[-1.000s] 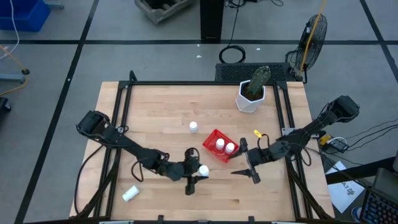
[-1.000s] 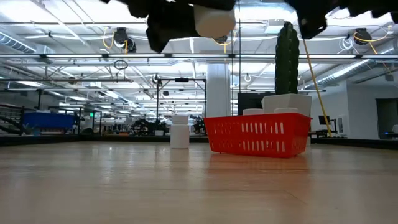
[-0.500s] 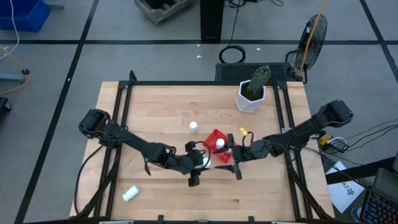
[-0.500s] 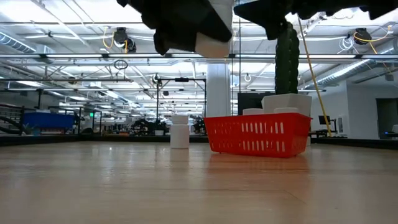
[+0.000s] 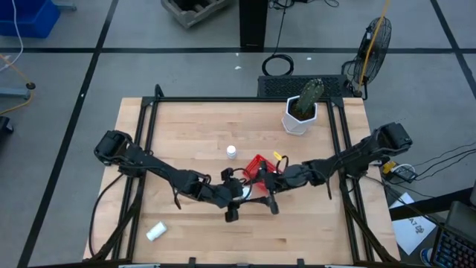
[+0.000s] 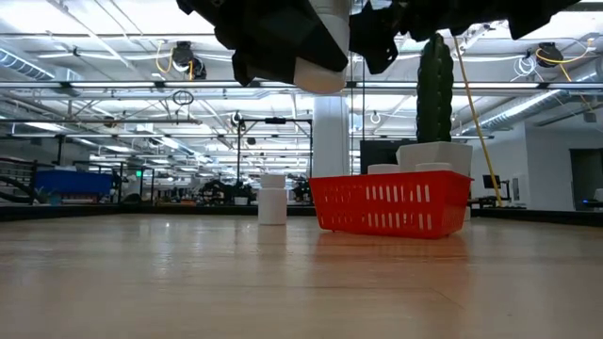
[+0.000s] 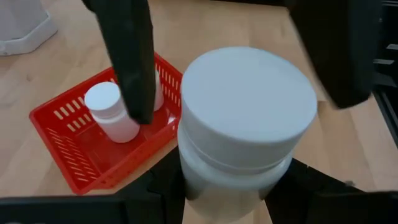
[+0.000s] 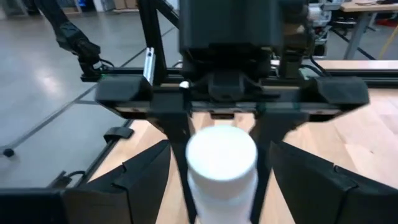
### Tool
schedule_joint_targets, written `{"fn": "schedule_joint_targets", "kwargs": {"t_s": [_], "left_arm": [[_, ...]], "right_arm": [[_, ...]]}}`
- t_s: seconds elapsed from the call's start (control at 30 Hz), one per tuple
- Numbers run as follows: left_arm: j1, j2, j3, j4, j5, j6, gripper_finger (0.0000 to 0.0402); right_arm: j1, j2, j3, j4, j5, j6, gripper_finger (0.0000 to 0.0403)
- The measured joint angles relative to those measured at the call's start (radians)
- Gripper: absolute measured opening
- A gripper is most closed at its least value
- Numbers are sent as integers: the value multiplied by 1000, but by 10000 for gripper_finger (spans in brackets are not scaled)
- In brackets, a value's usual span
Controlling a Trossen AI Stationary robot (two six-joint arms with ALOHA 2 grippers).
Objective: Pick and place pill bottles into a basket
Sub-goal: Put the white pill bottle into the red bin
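The pill bottle (image 7: 245, 124) hung clamped in the left hand (image 5: 236, 196), raised off the bench (image 5: 186, 134) just beside the red basket (image 5: 253, 165), which held two bottles. The right hand (image 5: 265, 195) stood wide around the same bottle. My worry: if the left let go before the right closed, the bottle would drop outside the basket.

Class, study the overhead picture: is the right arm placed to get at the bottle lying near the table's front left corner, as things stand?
Probably not. The lying bottle is on the far side of the left arm's end effector, which holds a pill bottle facing the right end effector beside the basket.
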Motion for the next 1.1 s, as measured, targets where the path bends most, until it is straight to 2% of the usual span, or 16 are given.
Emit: {"fn": "schedule_joint_targets", "kwargs": {"t_s": [0.73, 0.97, 1.1], "left_arm": [[4, 0, 0, 14, -1, -27, 176], [9, 0, 0, 14, 8, -33, 168], [10, 0, 0, 13, 19, -43, 175]], "right_arm": [[-12, 5, 8, -26, 1, 58, 187], [-14, 5, 8, -31, -20, 58, 146], [-19, 5, 8, -36, -43, 74, 145]]}}
